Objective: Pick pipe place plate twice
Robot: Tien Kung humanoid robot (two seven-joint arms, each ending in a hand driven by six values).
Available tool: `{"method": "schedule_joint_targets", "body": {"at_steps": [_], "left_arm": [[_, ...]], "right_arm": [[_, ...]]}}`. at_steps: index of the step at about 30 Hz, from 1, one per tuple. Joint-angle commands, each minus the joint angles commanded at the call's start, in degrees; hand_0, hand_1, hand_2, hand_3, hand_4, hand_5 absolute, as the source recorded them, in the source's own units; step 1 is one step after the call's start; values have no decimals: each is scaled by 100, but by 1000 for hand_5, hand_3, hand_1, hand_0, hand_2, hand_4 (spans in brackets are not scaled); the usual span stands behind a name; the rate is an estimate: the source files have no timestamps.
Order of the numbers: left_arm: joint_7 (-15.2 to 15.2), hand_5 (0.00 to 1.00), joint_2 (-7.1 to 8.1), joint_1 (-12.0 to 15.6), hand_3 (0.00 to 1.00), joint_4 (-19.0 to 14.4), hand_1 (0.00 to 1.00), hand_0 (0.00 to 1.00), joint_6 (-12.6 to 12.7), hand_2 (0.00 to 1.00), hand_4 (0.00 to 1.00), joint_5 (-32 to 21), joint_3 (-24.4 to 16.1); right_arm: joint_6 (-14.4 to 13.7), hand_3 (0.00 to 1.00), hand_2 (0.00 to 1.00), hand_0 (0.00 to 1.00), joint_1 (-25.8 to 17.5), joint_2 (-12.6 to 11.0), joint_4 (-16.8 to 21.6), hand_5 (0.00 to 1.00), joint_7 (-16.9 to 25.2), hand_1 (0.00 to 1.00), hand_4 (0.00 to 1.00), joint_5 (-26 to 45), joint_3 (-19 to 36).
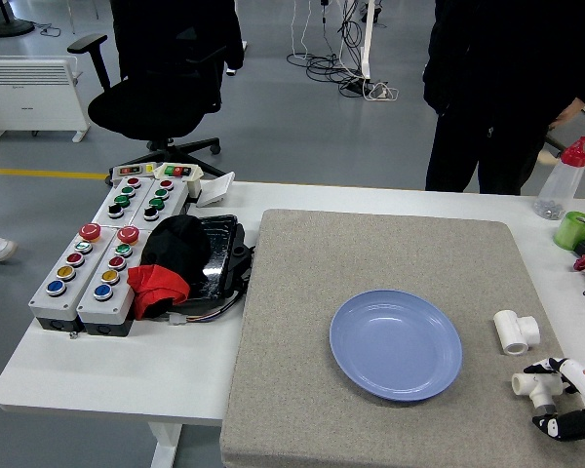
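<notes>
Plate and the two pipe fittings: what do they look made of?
Plate: likely plastic or melamine, matte blue, soft sheen. Far pipe fitting and near pipe fitting at the right hand: look like white PVC tees, smooth, opaque, thick-walled.

Button boxes (107, 255), grey mat (390, 341), spray bottle (562, 179), green cup (573, 230)

A single head camera looks forward and down from high on the robot's side, taking in most of the white table (97, 375) at middle distance, its near edge along the bottom. The right hand (564, 398) enters at the lower right corner; floor and a standing person (497, 88) lie far beyond it.
</notes>
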Motion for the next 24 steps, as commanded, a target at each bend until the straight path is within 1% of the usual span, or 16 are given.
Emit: {"method": "schedule_joint_targets", "body": {"at_steps": [1, 2, 7, 10, 11, 13, 14, 17, 18, 19, 20, 21, 23, 24], "left_arm": [[0, 998, 2, -2, 624, 0, 671, 674, 0, 685, 500, -5, 7], [-1, 998, 3, -2, 623, 0, 669, 674, 0, 685, 499, -7, 9], [1, 998, 6, -7, 623, -3, 669, 674, 10, 685, 499, -52, 37], [7, 998, 8, -9, 624, -9, 669, 674, 22, 684, 499, -113, 79], [8, 998, 8, -9, 624, -9, 669, 674, 23, 684, 499, -115, 81], [17, 998, 8, -8, 624, -16, 669, 674, 41, 684, 499, -189, 146], [18, 998, 8, -6, 624, -19, 670, 674, 53, 684, 499, -229, 176], [26, 998, 9, -1, 624, -27, 670, 674, 67, 684, 499, -299, 231], [33, 998, 8, 2, 624, -34, 670, 674, 73, 684, 499, -338, 265], [40, 998, 7, 5, 624, -40, 670, 674, 75, 684, 499, -358, 285], [45, 998, 6, 7, 625, -44, 669, 674, 77, 685, 499, -370, 297], [49, 998, 5, 9, 625, -46, 669, 674, 77, 685, 499, -375, 303], [65, 998, 0, 24, 625, -59, 669, 674, 77, 685, 499, -400, 334], [69, 998, -2, 28, 625, -62, 669, 674, 78, 685, 499, -407, 341]], "right_arm": [[-19, 719, 608, 501, 27, -5, 43, 151, 17, 553, 620, -3, 1], [-24, 709, 594, 467, 35, -7, 57, 155, 22, 532, 608, -4, 1], [-36, 709, 594, 467, 225, -16, 252, 155, 14, 532, 608, -64, -127], [-27, 706, 590, 465, 617, 24, 345, 168, 19, 533, 621, -68, -422], [-26, 706, 590, 465, 652, 26, 350, 168, 20, 533, 621, -68, -444], [1, 706, 590, 465, 1035, 50, 366, 168, -9, 533, 621, -52, -747], [16, 705, 593, 470, 1214, 74, 338, 152, -11, 537, 611, -13, -891], [56, 705, 593, 470, 1796, 156, 208, 152, -14, 537, 611, 73, -1318], [77, 705, 593, 470, 2049, 233, 86, 152, -21, 537, 611, 134, -1534], [79, 705, 593, 470, 2214, 313, -20, 152, -5, 537, 611, 171, -1679], [80, 707, 597, 491, 2434, 371, -124, 136, 5, 562, 594, 194, -1837], [80, 707, 597, 491, 2534, 402, -166, 136, 16, 562, 594, 204, -1898], [65, 707, 597, 491, 2899, 631, -483, 136, 70, 562, 594, 284, -2214], [59, 707, 597, 491, 3037, 693, -607, 136, 81, 562, 594, 311, -2332]]}}
